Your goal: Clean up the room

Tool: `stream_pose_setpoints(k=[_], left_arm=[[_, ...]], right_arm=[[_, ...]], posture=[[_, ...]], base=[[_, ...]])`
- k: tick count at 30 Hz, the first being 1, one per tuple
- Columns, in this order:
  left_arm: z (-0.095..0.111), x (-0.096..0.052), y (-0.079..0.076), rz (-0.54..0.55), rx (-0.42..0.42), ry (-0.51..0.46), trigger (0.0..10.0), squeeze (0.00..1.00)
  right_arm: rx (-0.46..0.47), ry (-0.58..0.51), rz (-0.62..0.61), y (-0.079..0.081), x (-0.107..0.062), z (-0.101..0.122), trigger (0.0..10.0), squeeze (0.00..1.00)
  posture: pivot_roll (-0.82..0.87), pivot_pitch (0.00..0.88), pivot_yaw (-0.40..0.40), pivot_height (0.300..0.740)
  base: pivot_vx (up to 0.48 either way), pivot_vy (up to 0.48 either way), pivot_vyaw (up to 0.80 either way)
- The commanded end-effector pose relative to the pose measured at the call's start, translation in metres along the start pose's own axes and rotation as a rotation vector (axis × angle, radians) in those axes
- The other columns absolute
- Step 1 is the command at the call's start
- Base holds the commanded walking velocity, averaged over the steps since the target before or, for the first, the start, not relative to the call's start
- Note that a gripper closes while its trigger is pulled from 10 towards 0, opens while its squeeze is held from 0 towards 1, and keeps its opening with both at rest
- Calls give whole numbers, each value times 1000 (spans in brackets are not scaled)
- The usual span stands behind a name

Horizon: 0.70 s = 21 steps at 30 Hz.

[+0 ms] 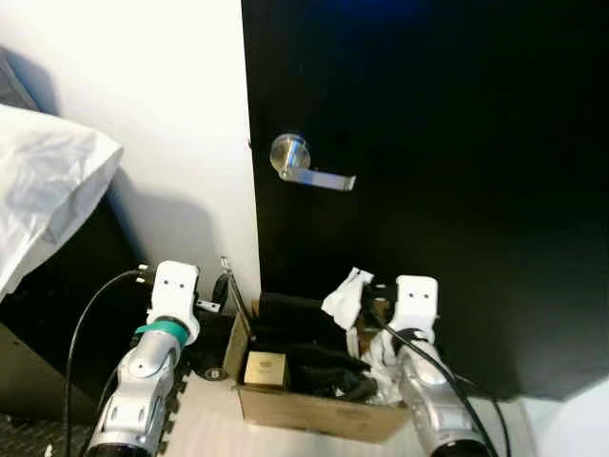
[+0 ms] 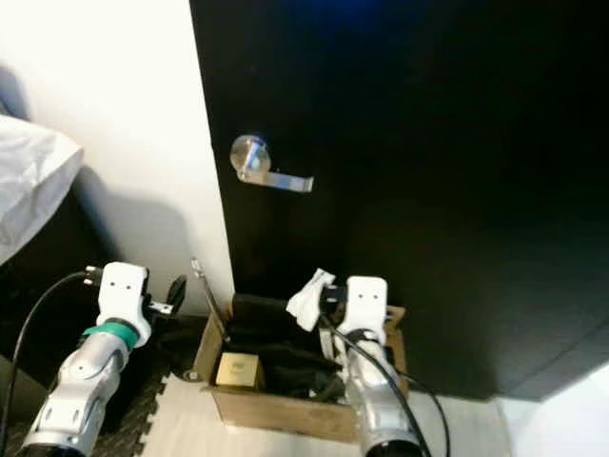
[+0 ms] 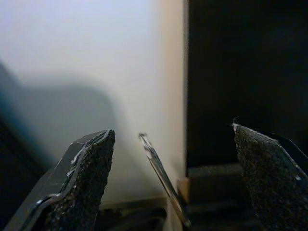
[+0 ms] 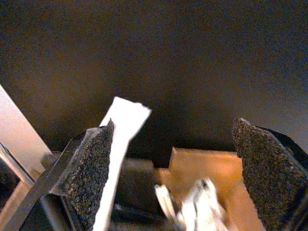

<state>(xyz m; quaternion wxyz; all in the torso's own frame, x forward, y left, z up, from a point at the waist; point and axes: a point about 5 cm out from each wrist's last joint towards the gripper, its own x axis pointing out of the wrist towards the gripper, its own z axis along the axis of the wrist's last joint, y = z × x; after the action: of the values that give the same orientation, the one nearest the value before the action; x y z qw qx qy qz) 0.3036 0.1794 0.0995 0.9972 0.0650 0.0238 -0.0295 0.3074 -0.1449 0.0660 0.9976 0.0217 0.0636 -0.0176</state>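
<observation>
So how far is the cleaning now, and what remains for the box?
Done: the brown cardboard box by the black door already holds dark items and a small tan carton. In hand: the open right gripper above the box, a crumpled white paper clinging beside it. Left: dropping that paper; the left gripper is open and empty.

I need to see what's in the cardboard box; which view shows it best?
The left eye view: the cardboard box shows in part, its right side behind the right arm, against the black door, open-topped. The right eye view matches. The right wrist view catches an inner corner; the left wrist view, an edge.
</observation>
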Motion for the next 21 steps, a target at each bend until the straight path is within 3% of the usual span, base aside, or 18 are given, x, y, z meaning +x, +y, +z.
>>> stream_pose_setpoints(k=[1,21], left_arm=[[-6,-3,4,11,0,22,10000,0],[-6,-4,2,12,2,17,10000,0]], right_arm=[[16,18,11,4,-1,-4,10000,0],[16,31,23,5,0,-5,10000,0]], posture=[[149,0,35,740],[150,0,20,740]], base=[[-285,0,0],[-279,0,0]])
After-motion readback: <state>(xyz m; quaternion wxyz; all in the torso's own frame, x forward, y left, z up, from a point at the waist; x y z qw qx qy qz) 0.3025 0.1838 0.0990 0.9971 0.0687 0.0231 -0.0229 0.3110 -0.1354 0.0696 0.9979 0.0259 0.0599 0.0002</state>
